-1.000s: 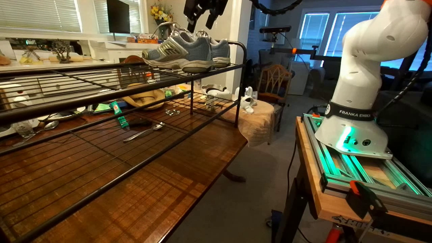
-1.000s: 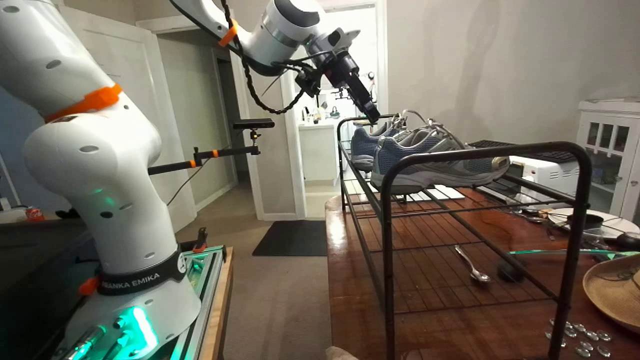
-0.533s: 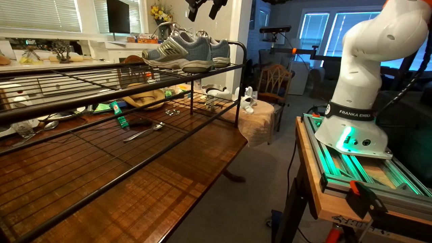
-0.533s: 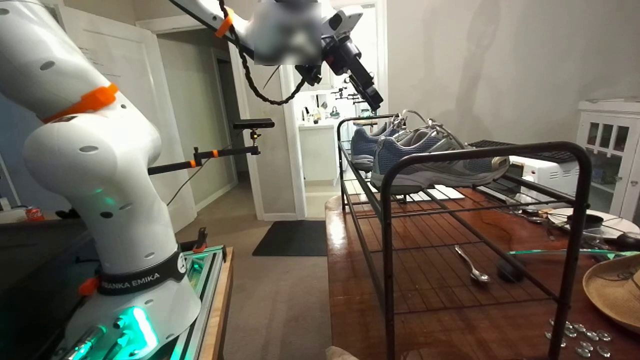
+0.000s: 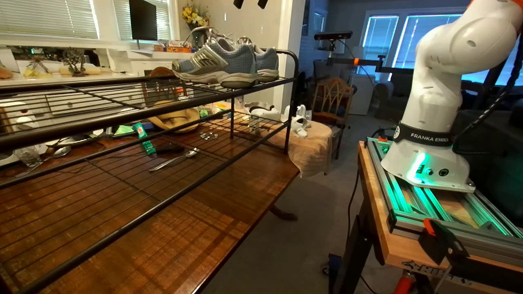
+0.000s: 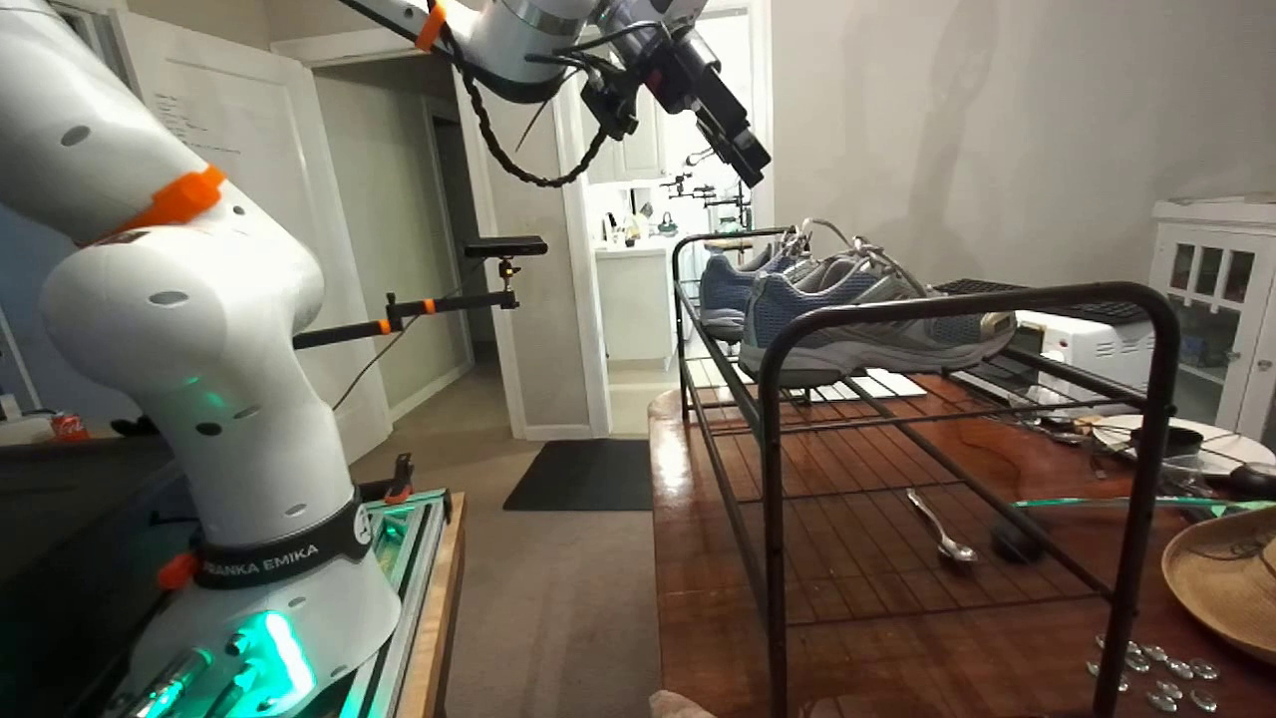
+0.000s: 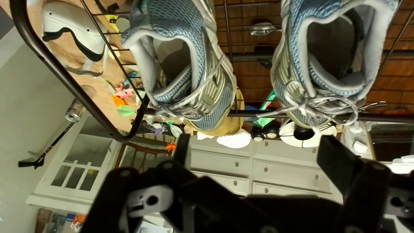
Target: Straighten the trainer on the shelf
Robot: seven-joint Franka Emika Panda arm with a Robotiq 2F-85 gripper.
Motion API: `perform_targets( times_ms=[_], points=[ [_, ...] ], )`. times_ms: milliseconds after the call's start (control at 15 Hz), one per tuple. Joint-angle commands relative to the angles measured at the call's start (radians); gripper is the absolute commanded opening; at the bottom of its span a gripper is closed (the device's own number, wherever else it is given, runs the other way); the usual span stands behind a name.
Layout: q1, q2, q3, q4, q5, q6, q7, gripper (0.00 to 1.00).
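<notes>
1. Gripper (image 7: 255, 147) wide, empty, higher than the shelf (image 6: 775, 548).
2. Trainer (image 7: 210, 81) upright on the shelf, near its end; mate (image 7: 318, 94) beside it.
3. Straightening seems done; next, check trainer sits square, then retreat.

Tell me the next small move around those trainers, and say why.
Probably lift the gripper straight up and away. It hangs open and empty, higher than the trainers and clear of both. They sit side by side on the shelf, toes pointing roughly the same way, so another nudge looks unneeded.
</notes>
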Motion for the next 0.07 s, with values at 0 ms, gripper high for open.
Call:
perform_targets(
  times_ms=[0],
  points=[
    [-0.033,-0.011,0.026,-0.001,0.020,0.004,-0.015,1.00]
  ],
)
